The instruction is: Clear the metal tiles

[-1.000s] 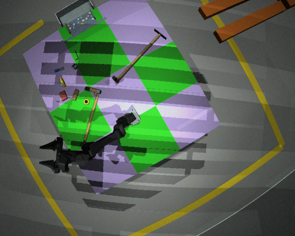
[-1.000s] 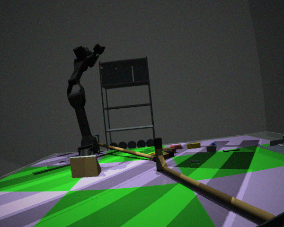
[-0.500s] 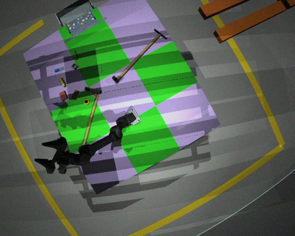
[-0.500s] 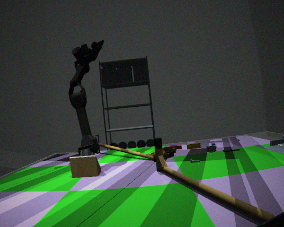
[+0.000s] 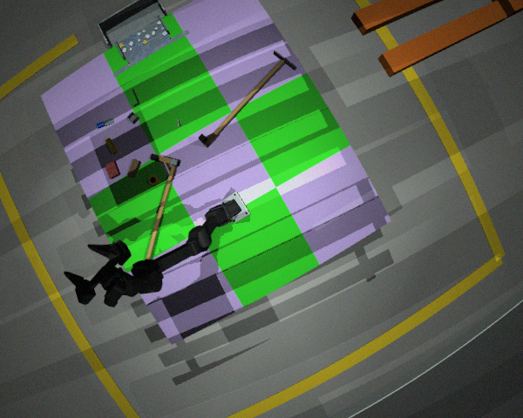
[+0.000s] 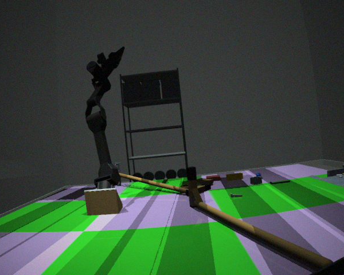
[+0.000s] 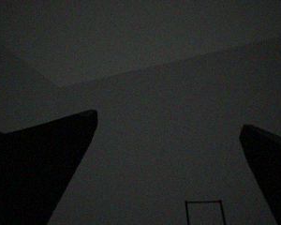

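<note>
1. Reaching high above the purple-and-green striped bench [image 5: 324,216], the black claw [image 5: 84,265] stands spread wide, pinching nothing.
2. One long wooden-handled scraper [image 5: 246,101] lies flat on the bench, well apart from the claw.
3. Small pale metal tiles [image 5: 145,37] sit on the steel plate in front of the grey catch box [image 5: 106,31] at the bench's far end.

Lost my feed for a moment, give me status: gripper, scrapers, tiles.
Gripper open, empty, raised high off the table. Both long scrapers lying on the table, untouched. Tiles sitting by the catch box. Nothing blocking the scrapers.
</note>
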Tool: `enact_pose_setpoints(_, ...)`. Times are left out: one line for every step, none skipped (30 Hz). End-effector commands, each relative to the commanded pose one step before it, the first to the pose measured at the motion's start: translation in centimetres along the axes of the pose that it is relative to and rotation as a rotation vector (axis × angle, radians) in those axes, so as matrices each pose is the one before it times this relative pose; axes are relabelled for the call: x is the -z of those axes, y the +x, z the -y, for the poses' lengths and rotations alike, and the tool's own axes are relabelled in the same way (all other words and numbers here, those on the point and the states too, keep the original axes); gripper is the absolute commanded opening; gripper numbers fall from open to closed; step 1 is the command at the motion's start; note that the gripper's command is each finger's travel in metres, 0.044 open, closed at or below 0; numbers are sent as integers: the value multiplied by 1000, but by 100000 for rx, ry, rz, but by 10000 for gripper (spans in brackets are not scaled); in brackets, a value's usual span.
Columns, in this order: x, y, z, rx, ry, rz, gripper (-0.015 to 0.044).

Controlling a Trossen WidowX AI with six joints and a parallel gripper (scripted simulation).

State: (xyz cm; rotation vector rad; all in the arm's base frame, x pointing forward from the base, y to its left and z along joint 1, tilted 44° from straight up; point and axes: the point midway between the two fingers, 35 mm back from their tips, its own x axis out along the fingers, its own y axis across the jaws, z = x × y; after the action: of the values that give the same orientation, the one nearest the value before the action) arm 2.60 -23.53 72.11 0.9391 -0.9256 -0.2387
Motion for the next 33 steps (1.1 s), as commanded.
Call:
enact_pose_setpoints(187, -195, 726, 7745, 1851, 445, 440)
enact_pose_setpoints(17, -23, 107, 921, 340, 37, 440)
enact_pose_setpoints(6, -8, 36, 306, 115, 11, 440)
enact_pose_setpoints(0, 0, 0, 0, 0, 0, 440)
enact_pose_setpoints(0, 0, 0, 0, 0, 0, 440)
enact_pose_setpoints(22, -18, -36, -66, -160, 19, 414)
enact_pose_setpoints(67, -53, -108, -197, -479, 58, 388)
enact_pose_setpoints(112, -87, -179, -327, -800, 94, 361)
enact_pose_setpoints(135, -104, -215, -390, -961, 111, 335)
enact_pose_setpoints(136, -102, -214, -387, -962, 108, 309)
enact_pose_setpoints(137, -101, -214, -384, -963, 105, 282)
enact_pose_setpoints(137, -100, -214, -382, -964, 103, 256)
enact_pose_setpoints(138, -99, -213, -379, -965, 100, 230)
enact_pose_setpoints(133, -97, -223, -412, -983, 131, 204)
enact_pose_setpoints(130, -95, -231, -440, -999, 156, 177)
enact_pose_setpoints(130, -93, -231, -438, -1000, 152, 151)
enact_pose_setpoints(131, -92, -231, -436, -1001, 149, 125)
enact_pose_setpoints(132, -91, -231, -434, -1001, 145, 99)
enact_pose_setpoints(132, -90, -231, -431, -1002, 141, 72)
enact_pose_setpoints(133, -88, -231, -429, -1003, 137, 46)
enact_pose_setpoints(77, -63, -236, -530, -895, 283, 20)
enact_pose_setpoints(75, -60, -237, -535, -889, 286, 0)
enact_pose_setpoints(76, -59, -237, -535, -889, 282, 0)
enact_pose_setpoints(76, -58, -238, -536, -889, 277, 0)
enact_pose_setpoints(77, -57, -238, -536, -888, 273, 0)
enact_pose_setpoints(77, -56, -238, -536, -888, 268, 0)
enact_pose_setpoints(78, -54, -239, -536, -888, 264, 0)
enact_pose_setpoints(78, -53, -239, -537, -887, 260, 0)
enact_pose_setpoints(79, -52, -239, -537, -886, 255, 0)
enact_pose_setpoints(79, -51, -240, -537, -886, 250, 0)
enact_pose_setpoints(80, -50, -240, -537, -886, 246, 0)
enact_pose_setpoints(80, -49, -240, -538, -885, 241, 0)
enact_pose_setpoints(81, -47, -240, -538, -885, 236, 0)
